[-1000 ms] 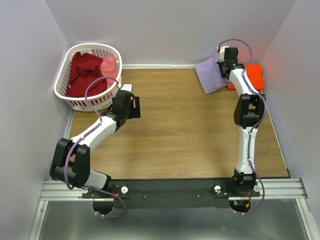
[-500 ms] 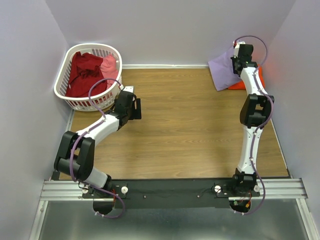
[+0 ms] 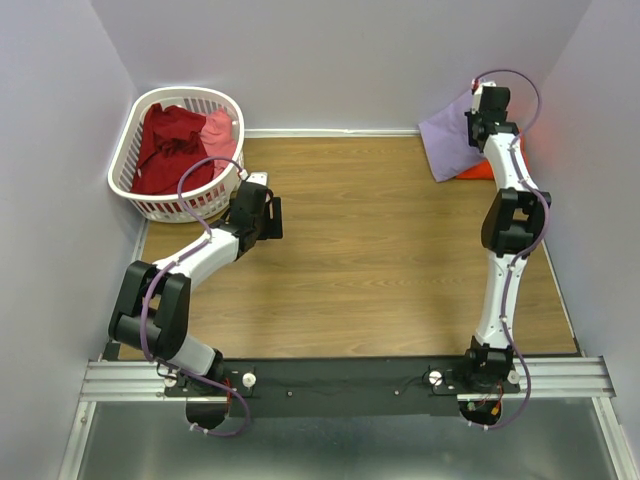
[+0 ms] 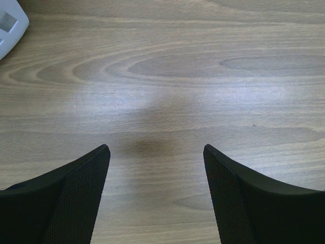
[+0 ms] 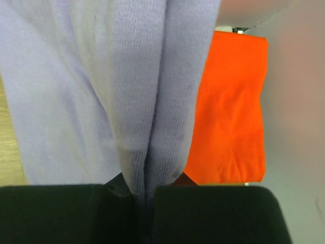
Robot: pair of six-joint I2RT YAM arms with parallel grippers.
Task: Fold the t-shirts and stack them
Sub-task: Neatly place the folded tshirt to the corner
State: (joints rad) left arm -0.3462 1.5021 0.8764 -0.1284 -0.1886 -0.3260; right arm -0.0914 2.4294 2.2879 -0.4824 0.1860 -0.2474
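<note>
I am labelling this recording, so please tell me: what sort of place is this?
Probably a robot test cell, not a home: plain walls close in a wood-grain table, two arms are bolted to a metal rail, and a laundry basket holds shirts.

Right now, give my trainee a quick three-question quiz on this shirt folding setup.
1. True or false: the right gripper is shut on the lavender t-shirt.
2. Where is the dark red t-shirt? A: held by an arm. B: in the laundry basket. C: under the lavender one.
3. Fill in: the left gripper is ____ above the bare table.
Key: 1 true. 2 B. 3 open.
</note>
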